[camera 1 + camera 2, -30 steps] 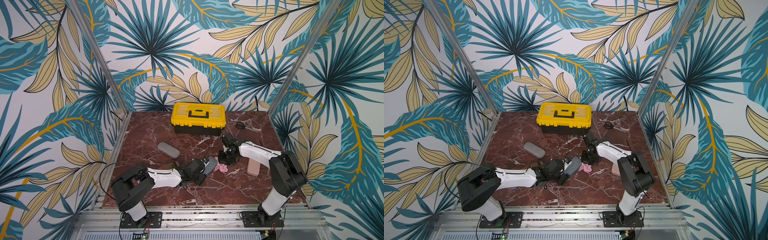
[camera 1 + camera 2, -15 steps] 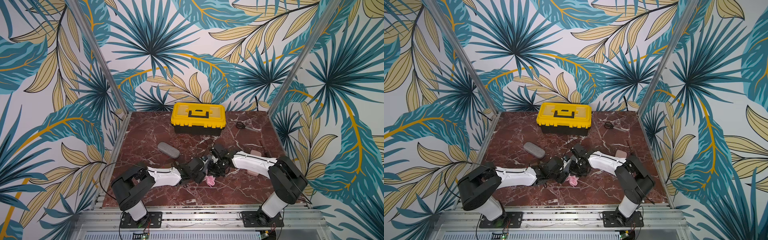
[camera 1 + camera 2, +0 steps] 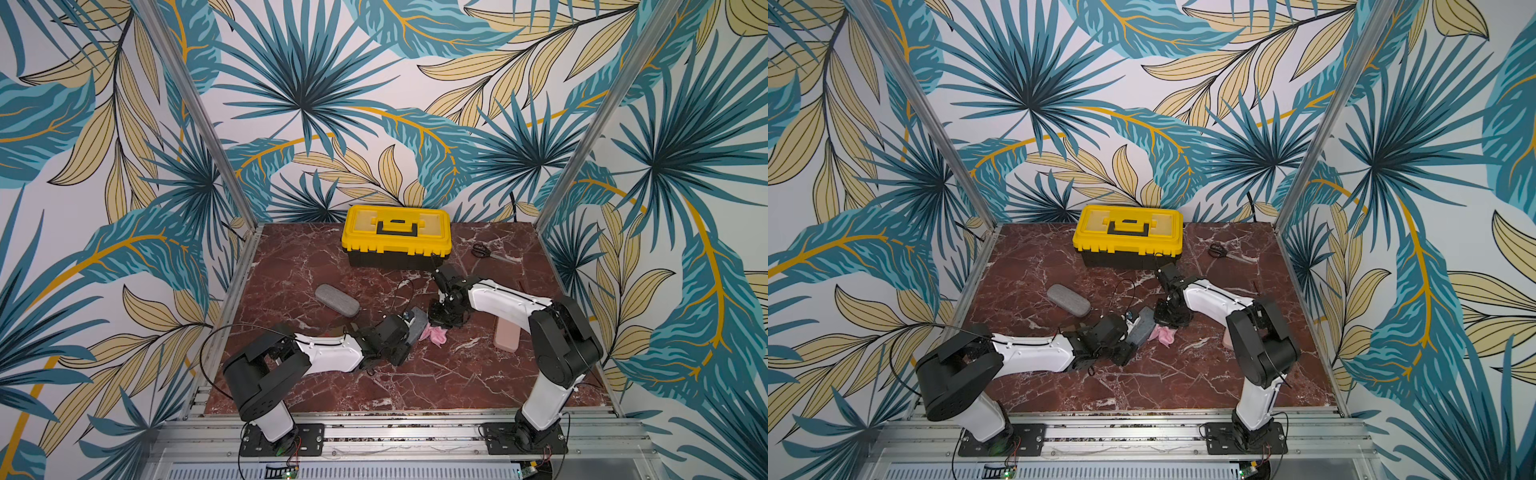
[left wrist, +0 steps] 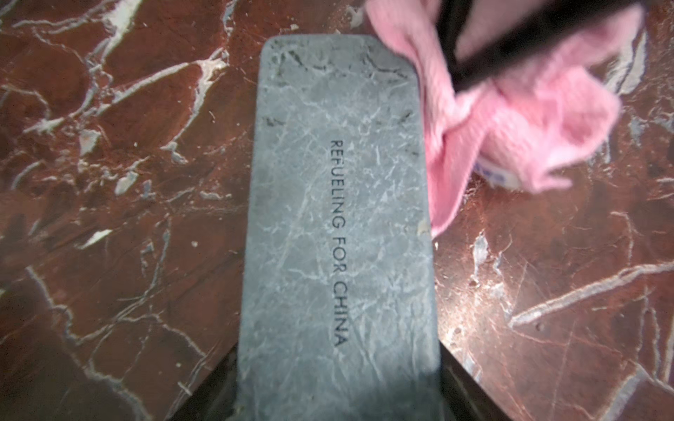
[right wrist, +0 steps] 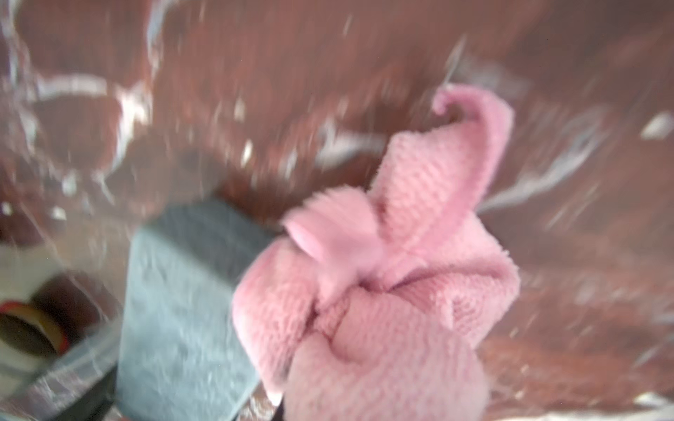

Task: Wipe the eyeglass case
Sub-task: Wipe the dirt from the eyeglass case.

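The eyeglass case (image 4: 339, 226) is a flat grey marbled slab printed "REFUELING FOR CHINA". My left gripper (image 4: 337, 401) is shut on its near end and holds it tilted just above the table, as both top views show (image 3: 417, 328) (image 3: 1141, 326). My right gripper (image 3: 442, 322) is shut on a bunched pink cloth (image 5: 383, 310), which hides its fingertips. The cloth (image 4: 510, 127) lies against the case's far right edge and drapes onto the table. One dark finger (image 4: 529, 40) crosses the cloth.
A grey oval fabric case (image 3: 336, 300) lies left of centre. Near the right arm is a pink case (image 3: 506, 336). A yellow toolbox (image 3: 397, 232) stands at the back, with scissors (image 3: 482, 250) to its right. The table (image 3: 436, 374) is red-brown marble.
My right gripper swept the pink cloth along the case half a second ago and has come back to the case's right edge. The left gripper has kept the case in place.
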Tool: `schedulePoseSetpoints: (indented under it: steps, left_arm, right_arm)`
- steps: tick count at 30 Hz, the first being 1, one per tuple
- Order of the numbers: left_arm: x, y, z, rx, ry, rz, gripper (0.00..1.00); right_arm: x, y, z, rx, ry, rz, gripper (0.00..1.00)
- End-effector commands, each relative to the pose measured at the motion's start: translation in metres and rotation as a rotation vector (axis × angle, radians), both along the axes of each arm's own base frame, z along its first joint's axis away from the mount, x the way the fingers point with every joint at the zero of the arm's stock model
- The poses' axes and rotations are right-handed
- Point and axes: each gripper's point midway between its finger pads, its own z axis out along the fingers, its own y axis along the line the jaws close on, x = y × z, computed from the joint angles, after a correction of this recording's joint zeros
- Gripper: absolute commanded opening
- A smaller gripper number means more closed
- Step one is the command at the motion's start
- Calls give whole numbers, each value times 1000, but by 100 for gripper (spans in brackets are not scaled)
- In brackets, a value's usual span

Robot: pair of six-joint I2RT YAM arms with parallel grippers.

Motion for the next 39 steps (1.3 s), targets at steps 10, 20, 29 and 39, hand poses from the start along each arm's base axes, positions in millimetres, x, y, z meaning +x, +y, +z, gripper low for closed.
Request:
schedulePoseSetpoints:
  steps: [10,20,29,39]
  left_arm:
    - [-28,-39,14,-81,101,-142,13]
    - [-48,-71,75,-541,403,-145,0]
    - [-22,-38,37,-570,611,-16,0]
    - [-5,-21,2,-549,694,118,0]
  right_arm:
    - [43,7,6,131,-33,-71,0]
    - [50,-107,9,-213,-62,-115,0]
    - [23,-74,-11,1,15,-133,0]
    - [52,-20,-5,271,8,-162,0]
